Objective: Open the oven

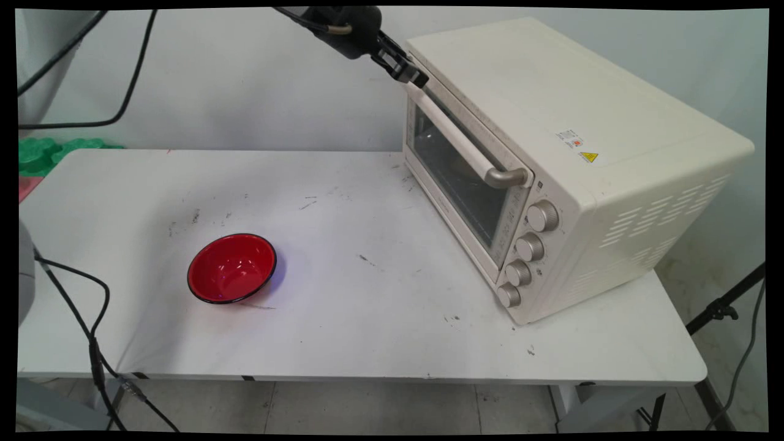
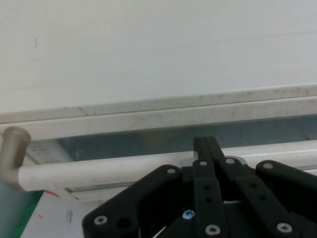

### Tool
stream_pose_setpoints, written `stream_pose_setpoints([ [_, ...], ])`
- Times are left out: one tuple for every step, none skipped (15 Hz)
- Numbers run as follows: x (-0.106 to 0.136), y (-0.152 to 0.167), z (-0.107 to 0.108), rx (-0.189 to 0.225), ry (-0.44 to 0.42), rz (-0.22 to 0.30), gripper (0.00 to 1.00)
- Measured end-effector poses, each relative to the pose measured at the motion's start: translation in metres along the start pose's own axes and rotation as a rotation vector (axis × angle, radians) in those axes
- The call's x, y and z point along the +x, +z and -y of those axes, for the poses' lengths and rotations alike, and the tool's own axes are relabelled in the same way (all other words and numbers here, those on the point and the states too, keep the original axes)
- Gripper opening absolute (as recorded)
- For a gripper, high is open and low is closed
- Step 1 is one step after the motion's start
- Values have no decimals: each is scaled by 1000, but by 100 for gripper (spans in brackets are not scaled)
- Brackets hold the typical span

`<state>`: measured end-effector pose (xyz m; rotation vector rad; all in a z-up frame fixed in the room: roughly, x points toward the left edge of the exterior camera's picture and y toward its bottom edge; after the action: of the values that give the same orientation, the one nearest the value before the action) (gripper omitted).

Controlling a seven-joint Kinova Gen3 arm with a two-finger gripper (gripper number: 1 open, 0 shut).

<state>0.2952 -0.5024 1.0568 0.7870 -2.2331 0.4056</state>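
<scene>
A cream toaster oven [image 1: 569, 116] stands on the right of the white table [image 1: 367, 318], its glass door closed. My gripper [image 1: 416, 78] is up at the door's far upper corner, by the far end of the cream bar handle [image 1: 459, 138]. In the hand view the gripper [image 2: 205, 144] is shut, both fingers pressed together with nothing between them. Their tips lie across the handle [image 2: 99, 171], just under the oven's top edge [image 2: 148, 118]. A red bowl [image 1: 231, 268] with a black rim sits empty on the table's left half, far from the gripper.
Several silver knobs [image 1: 530, 248] run down the oven's front right side. Black cables [image 1: 92, 331] hang over the table's left front edge. Green and red items [image 1: 43, 156] lie beyond the table's far left corner. A tripod leg [image 1: 723, 309] stands at the right.
</scene>
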Motion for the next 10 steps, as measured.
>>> stream_pose_setpoints([
  [1,3,0,2,0,4,0],
  [1,8,-1,5,1,8,0],
  [2,10,-1,6,1,11,0],
  [2,13,-1,8,0,13,0],
  [2,17,-2,10,0,16,0],
  [3,20,-2,11,1,18,0],
  [3,24,-3,13,1,20,0],
  [4,28,-3,15,1,22,0],
  [4,30,-3,16,2,24,0],
  [4,32,-3,17,2,25,0],
])
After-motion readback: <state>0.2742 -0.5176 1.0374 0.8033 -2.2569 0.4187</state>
